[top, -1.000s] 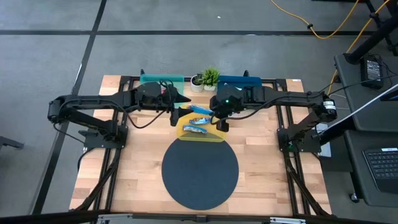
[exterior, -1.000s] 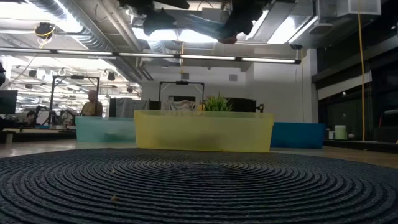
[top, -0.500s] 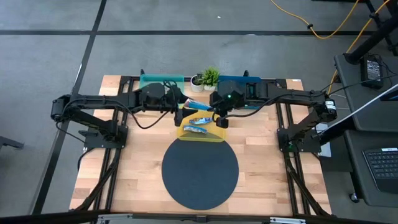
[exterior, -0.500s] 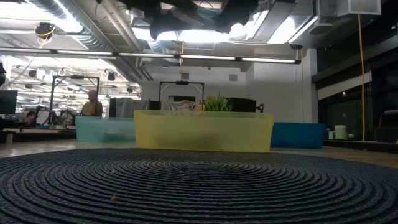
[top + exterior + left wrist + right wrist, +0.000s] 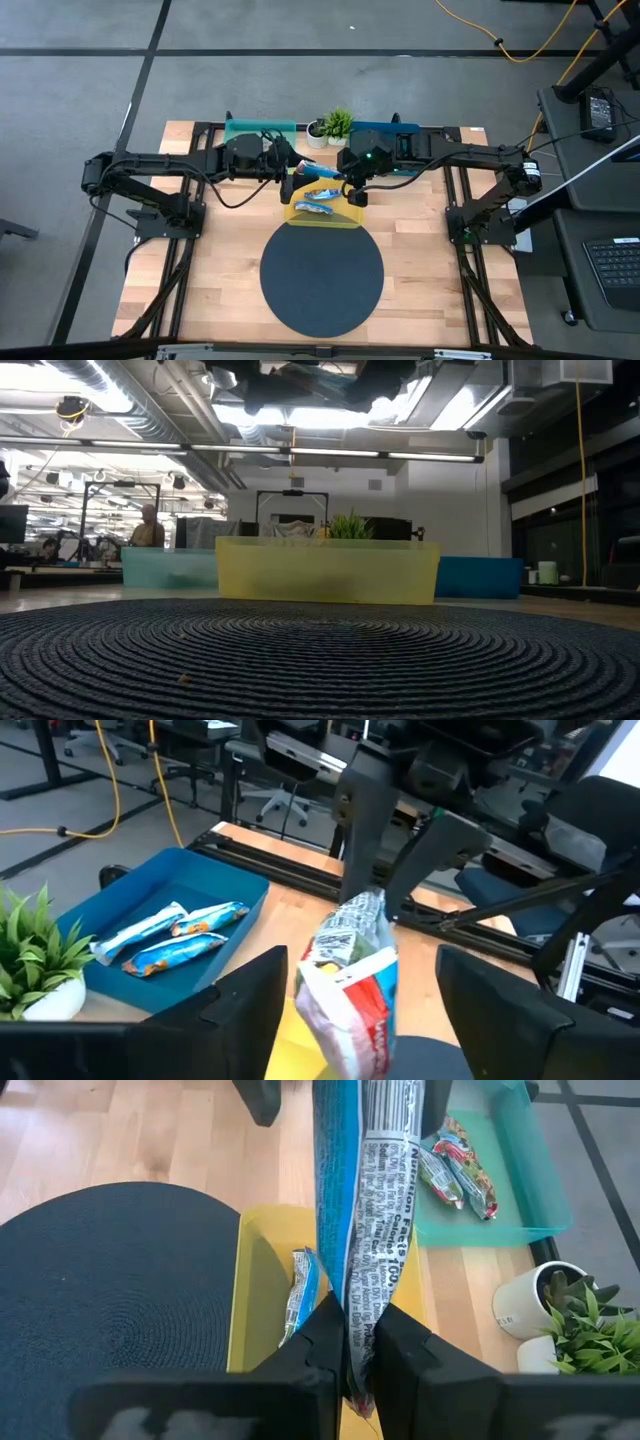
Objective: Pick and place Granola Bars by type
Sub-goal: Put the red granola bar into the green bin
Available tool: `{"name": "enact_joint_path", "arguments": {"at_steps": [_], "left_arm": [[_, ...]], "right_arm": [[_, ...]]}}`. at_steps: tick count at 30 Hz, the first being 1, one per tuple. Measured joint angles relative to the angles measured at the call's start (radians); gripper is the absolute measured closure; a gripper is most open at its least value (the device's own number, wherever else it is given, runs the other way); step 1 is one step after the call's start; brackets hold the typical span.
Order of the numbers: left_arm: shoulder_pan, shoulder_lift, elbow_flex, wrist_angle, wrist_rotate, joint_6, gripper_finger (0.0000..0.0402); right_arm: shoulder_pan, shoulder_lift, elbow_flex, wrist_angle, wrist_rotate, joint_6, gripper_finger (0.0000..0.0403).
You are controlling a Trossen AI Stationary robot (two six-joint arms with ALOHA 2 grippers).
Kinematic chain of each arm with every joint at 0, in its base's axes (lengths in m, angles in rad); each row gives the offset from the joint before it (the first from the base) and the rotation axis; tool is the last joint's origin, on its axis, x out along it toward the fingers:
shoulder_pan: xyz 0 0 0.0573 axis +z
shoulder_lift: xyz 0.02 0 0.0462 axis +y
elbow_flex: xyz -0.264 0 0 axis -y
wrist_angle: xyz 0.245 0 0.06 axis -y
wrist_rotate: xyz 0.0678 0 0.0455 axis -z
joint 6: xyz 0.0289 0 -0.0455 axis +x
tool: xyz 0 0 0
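One crinkled foil granola bar (image 5: 365, 1210) pinched flat in right gripper (image 5: 358, 1342).

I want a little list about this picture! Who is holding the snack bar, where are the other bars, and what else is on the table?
held bar: granola bar, pinched at one end by the right end effector
left end effector: open, its fingers either side of the same bar, not closed on it
yellow tray: two bars inside
blue tray: three bars
teal tray: bars with red and green print
plant: in a white pot between the teal and blue trays
round mat: dark, nothing on it
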Motion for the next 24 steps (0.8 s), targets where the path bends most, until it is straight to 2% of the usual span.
{"name": "enact_joint_path", "arguments": {"at_steps": [5,14,17,21,24], "left_arm": [[-0.014,0.000,0.000,0.000,0.000,0.003,0.0204],[-0.017,0.000,0.000,0.000,0.000,0.005,0.0339],[-0.018,0.000,0.000,-0.001,0.001,0.005,0.0375],[-0.018,-0.001,0.000,0.000,0.005,0.004,0.0389],[-0.018,-0.001,0.000,0.000,0.016,-0.003,0.0380]], "right_arm": [[0.000,0.000,0.000,0.001,0.000,-0.002,0.0365],[0.000,0.000,0.000,0.004,-0.001,-0.004,0.0365],[0.000,0.000,0.000,0.005,-0.037,-0.024,0.0359],[0.000,0.001,0.000,0.015,-0.050,-0.027,0.0331],[0.000,0.000,0.000,0.016,-0.070,-0.029,0.0299]]}}
